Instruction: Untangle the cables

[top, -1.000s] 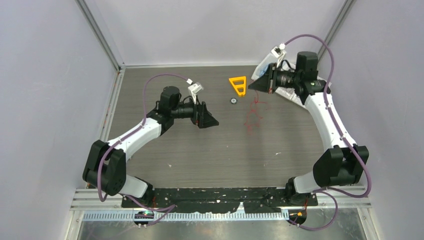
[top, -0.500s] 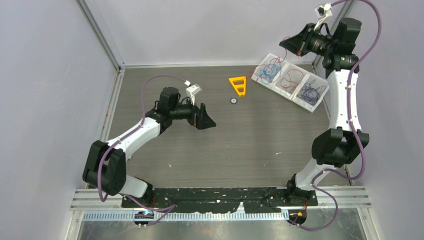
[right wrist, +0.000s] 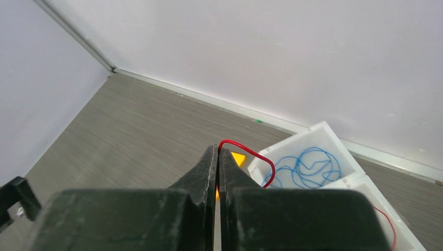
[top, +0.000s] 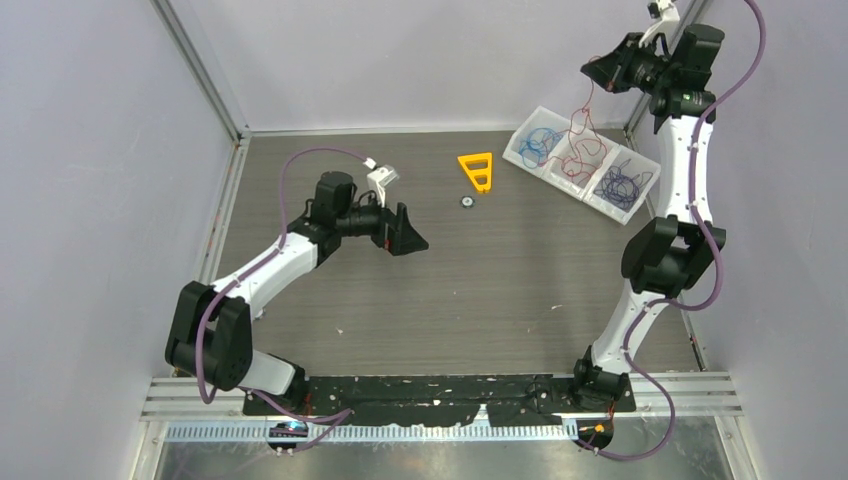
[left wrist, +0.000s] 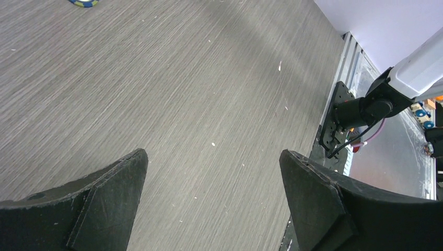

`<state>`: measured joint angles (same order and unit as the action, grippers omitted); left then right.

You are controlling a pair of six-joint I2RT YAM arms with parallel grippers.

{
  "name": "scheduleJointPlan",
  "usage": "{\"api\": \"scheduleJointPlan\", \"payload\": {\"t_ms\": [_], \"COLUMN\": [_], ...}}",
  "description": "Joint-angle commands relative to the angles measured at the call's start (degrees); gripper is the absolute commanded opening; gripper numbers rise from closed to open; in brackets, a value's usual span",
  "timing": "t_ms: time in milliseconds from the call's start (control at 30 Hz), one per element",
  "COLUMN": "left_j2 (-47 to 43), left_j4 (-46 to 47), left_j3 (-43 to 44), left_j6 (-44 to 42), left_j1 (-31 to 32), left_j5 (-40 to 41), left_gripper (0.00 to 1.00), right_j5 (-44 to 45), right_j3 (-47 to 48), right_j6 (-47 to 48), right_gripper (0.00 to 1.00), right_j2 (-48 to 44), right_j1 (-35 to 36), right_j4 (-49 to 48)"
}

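Grey wood-grain table (top: 450,300), pale walls on three sides. Starting at the right gripper (top: 592,70): clamped flat on the red cable (top: 577,128), red loop poking out at the tips in the wrist view (right wrist: 256,155). Moving high over the far right corner now; a second ago was low, just right of the orange triangle (top: 477,170), with the red strand trailing onto the table. Hangs straight down from the tips into the middle compartment of the white tray (top: 527,124), no longer on the table. Blue cable (top: 540,143) coiled in the tray's left compartment, dark purple cable (top: 620,185) in the right one. Cannot tell whether any red still crosses the left divider. Over to the left gripper (top: 412,232): spread wide, finished opening within the last second, holding nothing, hovering above bare table left of centre, well apart from the tray.

Read: probably near the end, three colours split by compartment. Likely left to do: lower and release red into the middle one. Risk: snagging blue on the way.
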<state>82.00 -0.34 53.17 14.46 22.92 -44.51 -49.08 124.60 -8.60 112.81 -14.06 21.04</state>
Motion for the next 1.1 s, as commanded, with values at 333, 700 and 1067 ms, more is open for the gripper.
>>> {"api": "scheduleJointPlan", "payload": {"t_ms": [333,700,1067], "left_j2": [-1.4,-1.1,-1.1], "left_j4": [-2.4,-2.7,-2.0], "left_j3": [1.0,0.4,-0.3], "left_j6": [-2.3,-2.4,-2.4], "left_j1": [-2.4,-3.2,-3.5], "left_j5": [-0.2,-1.0,-1.8], "left_gripper": [0.99,0.99,1.0], "right_j5": [5.2,3.6,2.6], "right_j3": [3.6,4.5,1.2], "right_j6": [6.8,5.1,6.2], "right_gripper": [0.06,0.05,0.05], "right_j2": [7.5,5.8,2.3], "right_j1": [-2.8,-4.5,-5.2], "right_j4": [-3.9,-4.3,-4.6]}}
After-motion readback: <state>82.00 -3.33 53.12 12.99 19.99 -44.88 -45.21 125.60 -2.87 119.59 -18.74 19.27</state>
